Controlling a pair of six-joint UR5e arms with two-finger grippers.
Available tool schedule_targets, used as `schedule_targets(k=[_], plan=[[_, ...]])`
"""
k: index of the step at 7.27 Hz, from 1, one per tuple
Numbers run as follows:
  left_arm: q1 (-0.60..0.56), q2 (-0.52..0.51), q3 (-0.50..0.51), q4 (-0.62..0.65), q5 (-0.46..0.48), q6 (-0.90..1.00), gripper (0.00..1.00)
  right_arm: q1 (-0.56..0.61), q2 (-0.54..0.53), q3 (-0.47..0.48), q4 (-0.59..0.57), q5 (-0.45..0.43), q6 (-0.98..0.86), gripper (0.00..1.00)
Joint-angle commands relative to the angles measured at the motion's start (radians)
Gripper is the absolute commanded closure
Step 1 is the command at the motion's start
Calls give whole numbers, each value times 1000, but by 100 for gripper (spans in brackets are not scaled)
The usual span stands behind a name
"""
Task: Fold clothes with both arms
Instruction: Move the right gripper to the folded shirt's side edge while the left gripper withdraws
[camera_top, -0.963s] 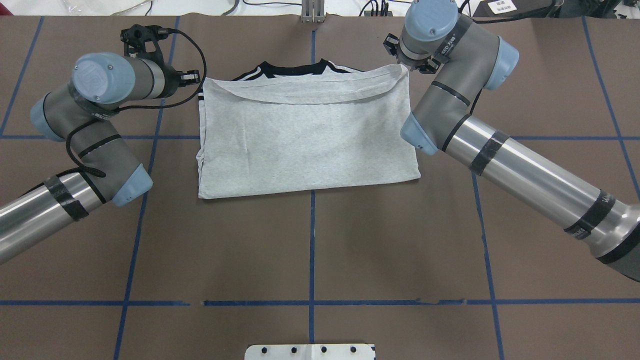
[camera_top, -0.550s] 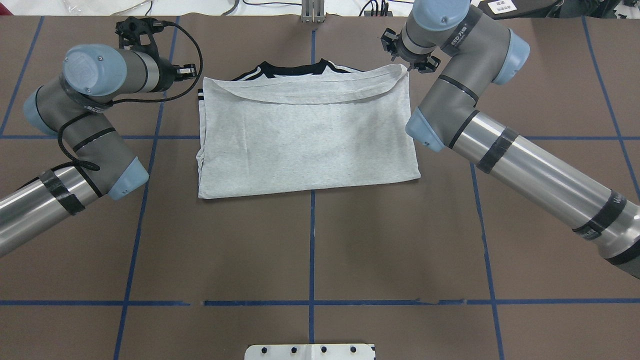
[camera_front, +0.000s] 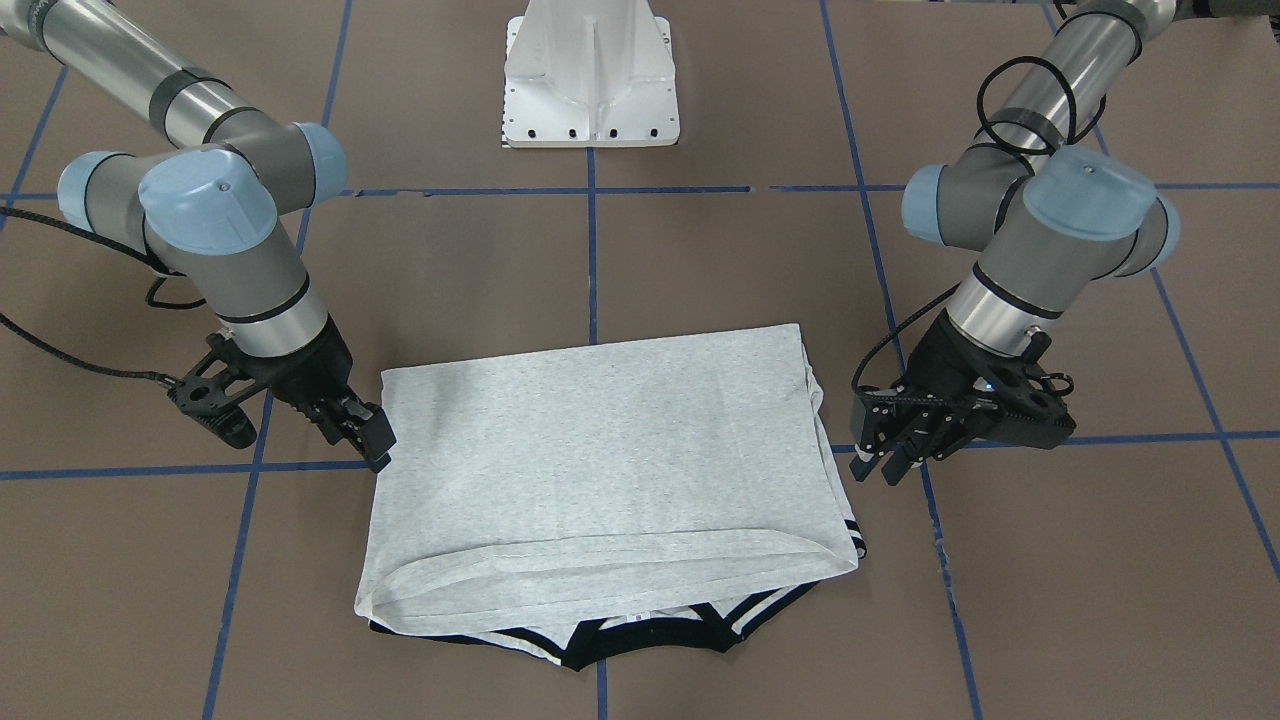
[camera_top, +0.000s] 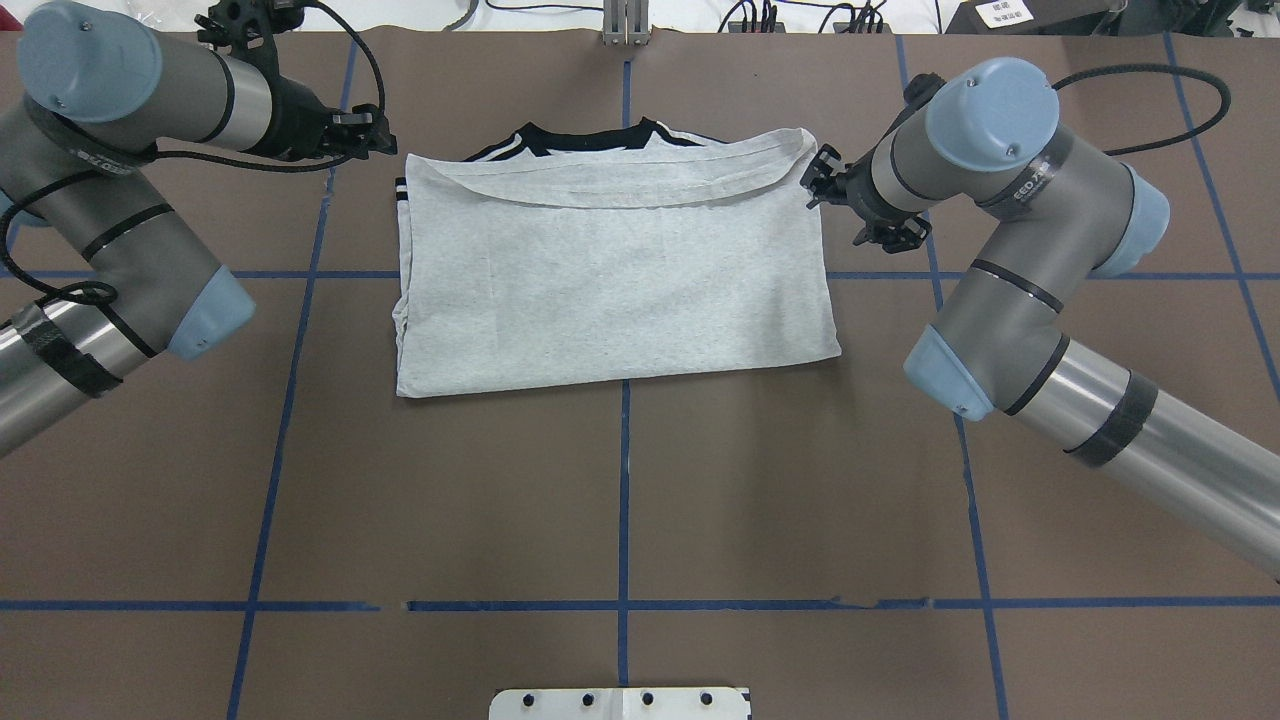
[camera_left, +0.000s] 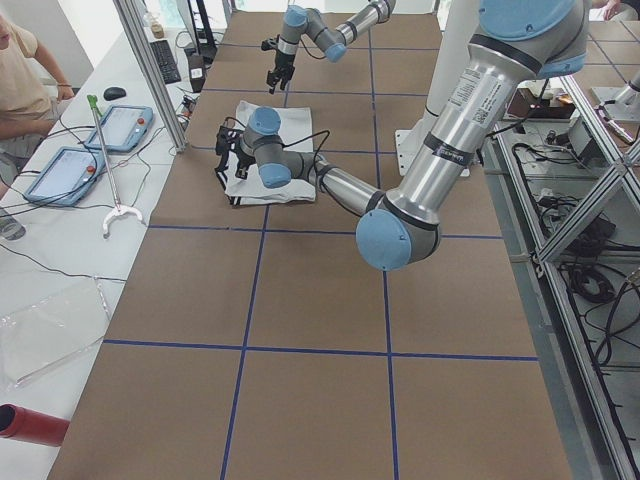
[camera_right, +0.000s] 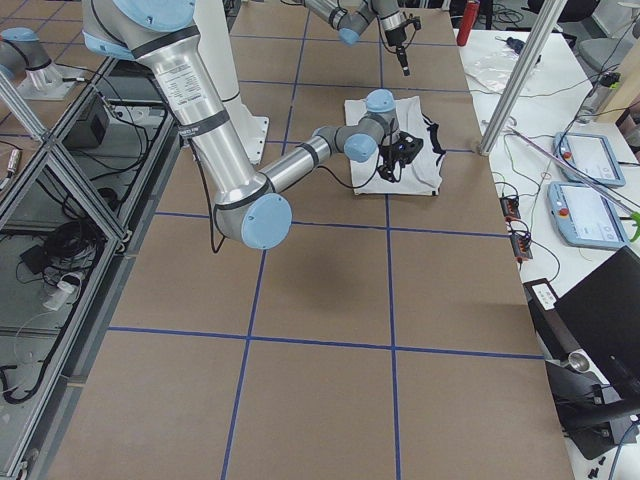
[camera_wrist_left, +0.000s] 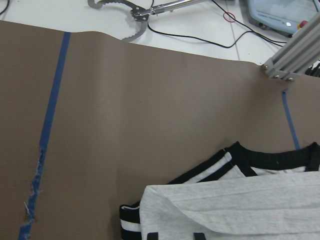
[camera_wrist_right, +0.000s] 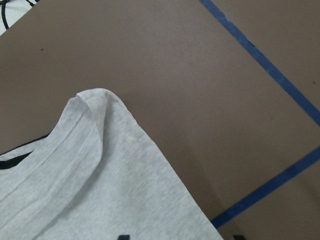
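Now that my left gripper (camera_front: 885, 460) and right gripper (camera_front: 362, 440) have backed off the T-shirt (camera_front: 600, 450), jaws apart, this fold looks laid

1. This is looking like a robotics lab: a left arm (camera_top: 110, 230) and a right arm (camera_top: 1030, 300) are reaching over one large table (camera_top: 450, 500), with a white bolted base (camera_front: 590, 75) standing at its edge.
2. Brown paper is covering the table, and blue tape lines (camera_top: 622, 500) are dividing it into squares.
3. Metal frame posts (camera_left: 150, 70) are rising beside it.
4. Control tablets (camera_left: 120, 125) and a keyboard (camera_left: 165, 60) are lying on a white bench (camera_left: 50, 250), and cables (camera_left: 590, 283) are trailing across the floor.
5. A person (camera_left: 25, 80) is showing at that bench.
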Motion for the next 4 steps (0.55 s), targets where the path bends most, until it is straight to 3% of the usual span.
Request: schedule_targets(k=[1, 4], plan=[[-30, 9, -18, 5, -39, 2, 48, -85, -114, 75, 3, -34, 92, 22], [-39, 8, -18, 3, -39, 2, 47, -168, -142, 80, 4, -84, 196, 21]])
